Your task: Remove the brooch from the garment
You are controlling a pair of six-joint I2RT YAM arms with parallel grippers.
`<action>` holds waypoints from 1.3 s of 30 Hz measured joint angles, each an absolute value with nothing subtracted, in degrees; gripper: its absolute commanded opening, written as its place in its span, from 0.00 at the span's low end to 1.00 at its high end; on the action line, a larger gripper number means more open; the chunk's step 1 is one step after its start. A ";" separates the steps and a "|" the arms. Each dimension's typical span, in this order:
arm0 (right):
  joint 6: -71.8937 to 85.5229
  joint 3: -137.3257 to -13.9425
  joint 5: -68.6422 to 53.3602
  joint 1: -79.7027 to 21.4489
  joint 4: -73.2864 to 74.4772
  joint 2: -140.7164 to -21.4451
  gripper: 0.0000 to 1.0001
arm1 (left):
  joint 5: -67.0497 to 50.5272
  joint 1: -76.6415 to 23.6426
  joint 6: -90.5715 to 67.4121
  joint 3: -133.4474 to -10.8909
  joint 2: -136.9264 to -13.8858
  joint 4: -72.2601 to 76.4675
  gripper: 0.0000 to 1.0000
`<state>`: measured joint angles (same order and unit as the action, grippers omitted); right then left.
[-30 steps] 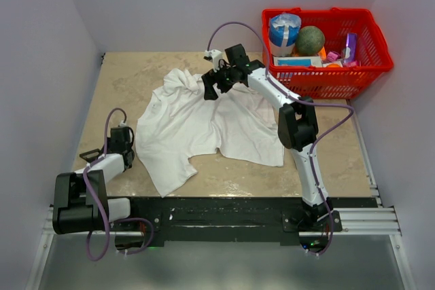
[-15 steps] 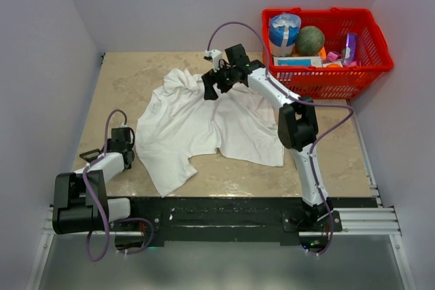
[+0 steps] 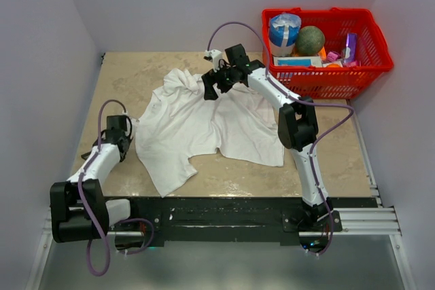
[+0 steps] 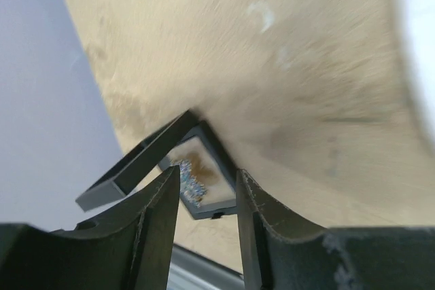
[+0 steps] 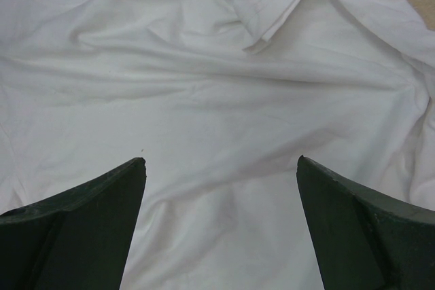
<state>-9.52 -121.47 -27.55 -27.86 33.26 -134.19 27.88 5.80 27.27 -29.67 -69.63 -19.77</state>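
Observation:
The white garment (image 3: 197,127) lies crumpled in the middle of the table. It fills the right wrist view (image 5: 217,86), and its edge shows at the right of the left wrist view (image 4: 423,39). I cannot see the brooch on the cloth in any view. My right gripper (image 3: 211,87) hovers over the garment's far part, open wide and empty (image 5: 221,168). My left gripper (image 3: 114,142) is at the garment's left edge, jaws a little apart and empty (image 4: 207,191). It faces a small open black box (image 4: 197,178) holding a glittery strip and a blurred brownish spot.
A red basket (image 3: 370,66) with several items stands at the far right. The small black box (image 3: 85,156) lies near the left wall. Grey walls close in the table on the left, back and right.
My left arm has swung away from its base, and its gripper has moved up towards the garment's left edge. The right arm and the garment have not moved.

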 measured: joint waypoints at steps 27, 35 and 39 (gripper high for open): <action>-2.17 -131.35 -6.63 -27.86 33.80 -129.12 0.99 | -19.35 3.95 7.05 -82.63 -90.04 -23.22 0.99; -1.63 -131.96 1.13 -27.86 30.76 -124.42 0.99 | -16.91 3.95 4.80 -95.59 -99.70 -16.97 0.99; -1.67 -133.19 4.14 -27.86 28.80 -124.46 0.99 | -16.08 3.92 3.53 -103.20 -105.95 -16.51 0.99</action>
<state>-1.67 -133.19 4.14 -27.86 28.80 -124.46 -16.08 3.92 3.53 -103.20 -105.95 -16.51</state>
